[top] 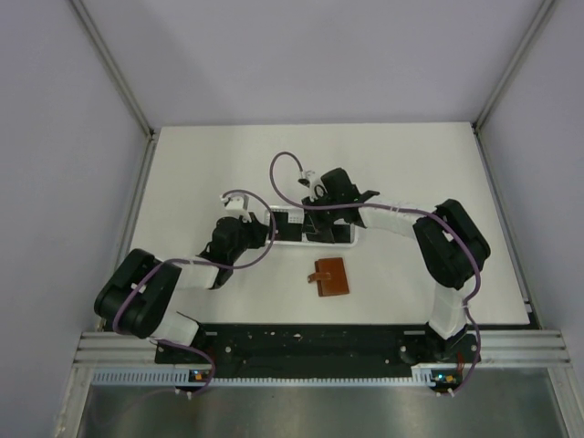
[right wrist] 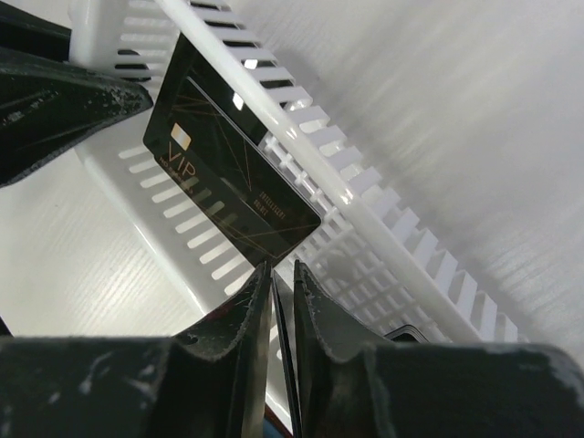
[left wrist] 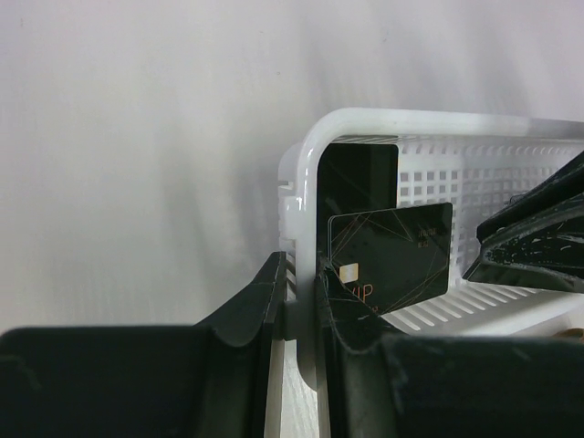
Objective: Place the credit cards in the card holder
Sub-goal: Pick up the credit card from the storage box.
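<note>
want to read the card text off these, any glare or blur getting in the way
top external: even light, no glare, card holder small; left wrist: card in basket sharp, left gripper up close is dark and blurred; right wrist: small glare spots on the card, vip print legible

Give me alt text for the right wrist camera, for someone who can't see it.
The right pincer is closed on a thin black card, seen edge-on between its fingers, inside a white slotted basket. Inside the basket, a black VIP card with a gold chip leans against the slotted wall.
</note>
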Controlling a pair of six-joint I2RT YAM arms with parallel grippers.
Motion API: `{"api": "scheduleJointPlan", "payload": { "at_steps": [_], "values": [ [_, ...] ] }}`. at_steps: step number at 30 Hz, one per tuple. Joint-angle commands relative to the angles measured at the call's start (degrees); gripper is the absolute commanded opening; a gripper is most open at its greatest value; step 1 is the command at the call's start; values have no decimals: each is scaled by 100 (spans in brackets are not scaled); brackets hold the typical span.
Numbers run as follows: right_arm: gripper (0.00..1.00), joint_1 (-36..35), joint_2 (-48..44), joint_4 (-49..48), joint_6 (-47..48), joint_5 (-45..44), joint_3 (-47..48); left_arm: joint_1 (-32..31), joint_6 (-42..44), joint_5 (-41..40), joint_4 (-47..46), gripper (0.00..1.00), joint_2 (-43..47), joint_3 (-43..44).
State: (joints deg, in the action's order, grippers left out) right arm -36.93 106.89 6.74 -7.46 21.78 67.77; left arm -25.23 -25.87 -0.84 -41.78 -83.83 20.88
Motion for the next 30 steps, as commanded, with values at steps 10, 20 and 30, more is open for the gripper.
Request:
{"api": "scheduleJointPlan", "payload": {
  "at_steps": [10, 20, 30],
  "values": [
    [16, 45, -177, 240, 210, -147, -159, 1, -85, -153, -190, 0, 86, 206],
    [0, 150, -204, 345, -26, -279, 96, 1, -76, -416, 398, 6, 25, 521],
    [0, 458, -195, -533, -1327, -43, 325, 18, -41, -426, 829, 58, 270, 777]
  ]
}}
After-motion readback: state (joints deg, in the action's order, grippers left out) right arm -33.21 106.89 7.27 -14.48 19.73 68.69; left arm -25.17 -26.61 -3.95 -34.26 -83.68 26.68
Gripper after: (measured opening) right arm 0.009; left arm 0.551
